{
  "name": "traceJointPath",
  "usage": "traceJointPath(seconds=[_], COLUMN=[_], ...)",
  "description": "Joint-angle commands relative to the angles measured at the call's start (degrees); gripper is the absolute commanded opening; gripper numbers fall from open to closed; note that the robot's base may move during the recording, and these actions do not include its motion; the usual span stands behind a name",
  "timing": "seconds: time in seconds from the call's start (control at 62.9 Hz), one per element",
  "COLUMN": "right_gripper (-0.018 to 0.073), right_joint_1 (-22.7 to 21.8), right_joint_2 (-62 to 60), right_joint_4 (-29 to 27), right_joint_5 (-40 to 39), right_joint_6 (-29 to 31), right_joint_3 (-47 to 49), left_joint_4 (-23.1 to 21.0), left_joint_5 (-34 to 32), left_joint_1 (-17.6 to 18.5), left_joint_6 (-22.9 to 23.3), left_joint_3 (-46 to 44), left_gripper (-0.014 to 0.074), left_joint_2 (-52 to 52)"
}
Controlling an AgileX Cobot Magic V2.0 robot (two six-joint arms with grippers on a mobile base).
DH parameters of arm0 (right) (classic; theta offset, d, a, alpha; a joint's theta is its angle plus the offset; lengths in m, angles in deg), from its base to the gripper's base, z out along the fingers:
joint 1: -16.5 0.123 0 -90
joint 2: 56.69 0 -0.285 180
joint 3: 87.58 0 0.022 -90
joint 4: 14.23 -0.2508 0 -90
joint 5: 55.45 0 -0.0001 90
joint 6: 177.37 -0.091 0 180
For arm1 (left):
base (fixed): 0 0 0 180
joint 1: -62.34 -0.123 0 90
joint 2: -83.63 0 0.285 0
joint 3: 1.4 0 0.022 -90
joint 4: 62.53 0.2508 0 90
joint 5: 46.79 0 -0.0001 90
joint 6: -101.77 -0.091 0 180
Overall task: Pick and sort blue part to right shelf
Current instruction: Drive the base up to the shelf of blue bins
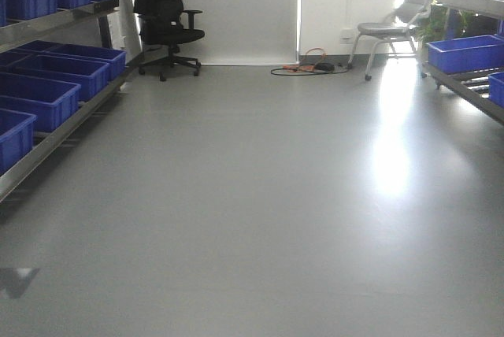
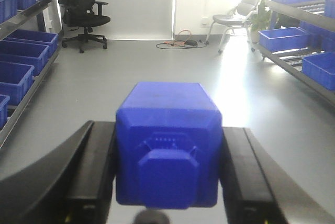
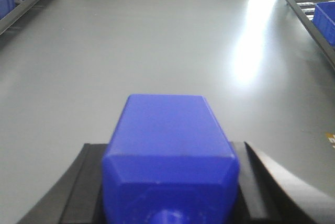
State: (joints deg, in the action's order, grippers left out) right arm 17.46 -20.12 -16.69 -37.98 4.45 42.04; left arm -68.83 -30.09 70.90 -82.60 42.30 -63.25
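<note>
The left fingers (image 2: 97, 166) are closed on a blue part (image 2: 167, 130). One black finger presses on each flat side of it, and its short stub cap (image 2: 168, 174) points back toward the wrist camera. The part sits straight between the two fingers, with its far end reaching out past their tips.

The right fingers (image 3: 86, 182) are gripping a second blue part (image 3: 170, 150) in the same way, with a black finger touching each side. Of its cap only a rounded bit shows at the lower edge of that view. So there is one blue part in each grip, and both are off the shelves.

Beyond the fingers, in both wrist views, lies a grey floor (image 2: 157, 62) with a bright patch of light ahead and to the right.

To the left of the left fingers runs the left shelf (image 2: 26, 98), a sloped metal rack carrying a row of open blue bins (image 2: 15, 80). More bins stand on its upper level.

To the right of the fingers is the right shelf (image 2: 293, 72) – also metal, and also with blue bins on it (image 2: 319, 69). It is well apart from both grips.

Far ahead, near the white wall, a black office chair (image 2: 81, 9) stands on the left side and a grey chair (image 2: 235, 14) on the right. Between the two chairs some cables (image 2: 180, 41) lie on the floor, close to the wall.
</note>
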Motion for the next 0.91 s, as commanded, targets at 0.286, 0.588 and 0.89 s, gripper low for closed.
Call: traceJointPath(seconds=[0.286, 0.588, 0.89], right_gripper=[0.0298, 0.0298, 0.0298], right_joint_1=[-0.4, -0.4, -0.4], right_joint_2=[0.1, 0.1, 0.1], right_joint_4=[0.4, 0.4, 0.4], right_joint_5=[-5.3, -5.4, -5.4], right_joint_6=[0.5, 0.5, 0.5], right_joint_3=[1.9, 1.9, 1.9], left_joint_4=[-0.3, -0.3, -0.3], left_joint_5=[-5.4, -5.4, -5.4], left_joint_1=[0.1, 0.1, 0.1], left_joint_6=[0.1, 0.1, 0.1], left_joint_3=[-1.7, -1.7, -1.7], left_gripper=[0.0300, 0.0300, 0.0300], left_joint_2=[0.3, 0.3, 0.3])
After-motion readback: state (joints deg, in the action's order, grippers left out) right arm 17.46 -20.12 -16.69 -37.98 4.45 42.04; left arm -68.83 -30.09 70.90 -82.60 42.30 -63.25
